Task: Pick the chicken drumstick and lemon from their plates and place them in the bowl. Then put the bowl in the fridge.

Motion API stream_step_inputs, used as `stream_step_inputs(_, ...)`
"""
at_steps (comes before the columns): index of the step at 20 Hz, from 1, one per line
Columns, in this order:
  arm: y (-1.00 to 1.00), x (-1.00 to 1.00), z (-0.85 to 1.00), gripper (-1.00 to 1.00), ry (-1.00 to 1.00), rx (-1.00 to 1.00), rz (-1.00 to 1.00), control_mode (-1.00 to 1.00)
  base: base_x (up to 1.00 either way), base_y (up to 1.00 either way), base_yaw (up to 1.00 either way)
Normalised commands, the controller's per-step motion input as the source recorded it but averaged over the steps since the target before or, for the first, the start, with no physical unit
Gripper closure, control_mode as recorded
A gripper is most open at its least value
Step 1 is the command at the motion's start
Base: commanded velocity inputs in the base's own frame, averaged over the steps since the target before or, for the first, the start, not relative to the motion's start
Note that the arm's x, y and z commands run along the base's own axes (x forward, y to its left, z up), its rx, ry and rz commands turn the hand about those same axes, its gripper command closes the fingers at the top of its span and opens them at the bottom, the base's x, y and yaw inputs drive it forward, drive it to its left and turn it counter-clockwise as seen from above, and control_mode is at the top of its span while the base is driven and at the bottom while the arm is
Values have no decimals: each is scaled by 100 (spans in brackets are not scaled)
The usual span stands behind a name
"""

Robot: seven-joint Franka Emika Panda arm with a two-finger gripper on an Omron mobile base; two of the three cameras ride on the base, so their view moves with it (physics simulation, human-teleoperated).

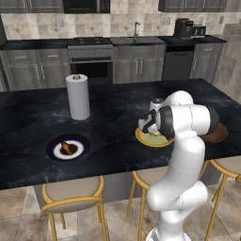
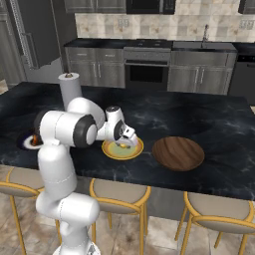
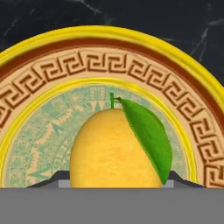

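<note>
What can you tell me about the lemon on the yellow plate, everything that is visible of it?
The lemon is a bright yellow-orange, roundish fruit with finely dimpled skin, a short green stem and one green leaf lying down its side. It sits in the greenish, patterned centre of the yellow plate, which has a brown key-pattern ring. In the hand view the gripper is low over it, a dark fingertip on each side, close to the skin; contact cannot be confirmed. The plate stands on the dark island counter.
</note>
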Motion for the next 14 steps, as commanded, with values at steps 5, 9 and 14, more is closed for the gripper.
stream_step_inputs(5,-14,-31,42,100,-3,5,4,-100,0,0,0)
stream_step_inputs(9,-19,-43,58,100,5,5,0,-100,0,0,0)
stream_step_inputs(14,-27,-50,53,100,5,3,0,-100,0,0,0)
